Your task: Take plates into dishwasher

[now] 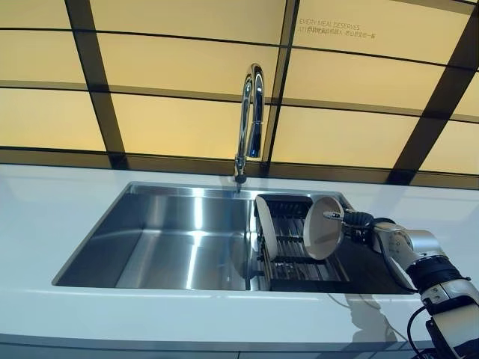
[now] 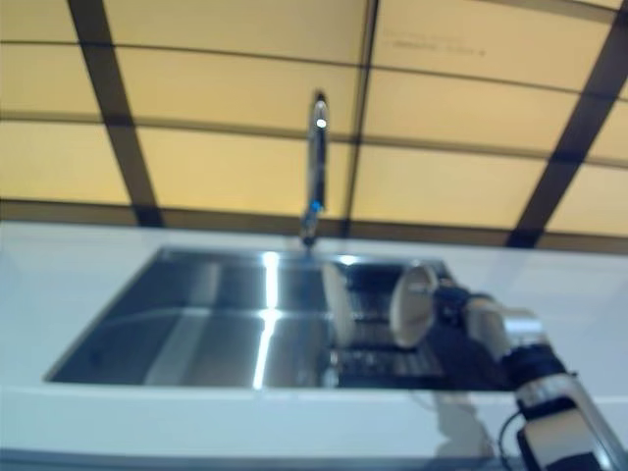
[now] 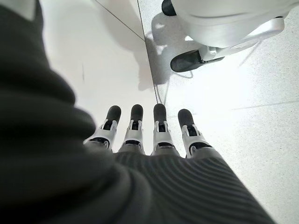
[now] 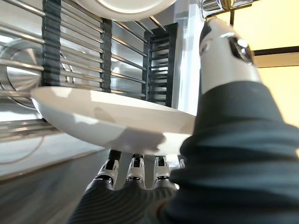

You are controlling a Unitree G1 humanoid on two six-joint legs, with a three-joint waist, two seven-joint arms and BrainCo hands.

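Note:
My right hand [image 1: 358, 221] is open around a white plate [image 1: 323, 226], which stands upright on edge in the black dish rack [image 1: 299, 250] in the right part of the sink. In the right wrist view the thumb [image 4: 229, 51] lies on one face of that plate [image 4: 117, 121] and the fingers [image 4: 135, 170] reach straight behind the other. A second white plate [image 1: 265, 228] stands on edge in the rack's left end. My left hand [image 3: 145, 135] shows only in its wrist view, fingers straight, hanging over the floor and holding nothing.
The steel sink basin [image 1: 172, 232] lies left of the rack, with a tall chrome faucet [image 1: 251, 120] behind it. A white counter [image 1: 45, 209] surrounds the sink. A wall of yellow panels rises behind.

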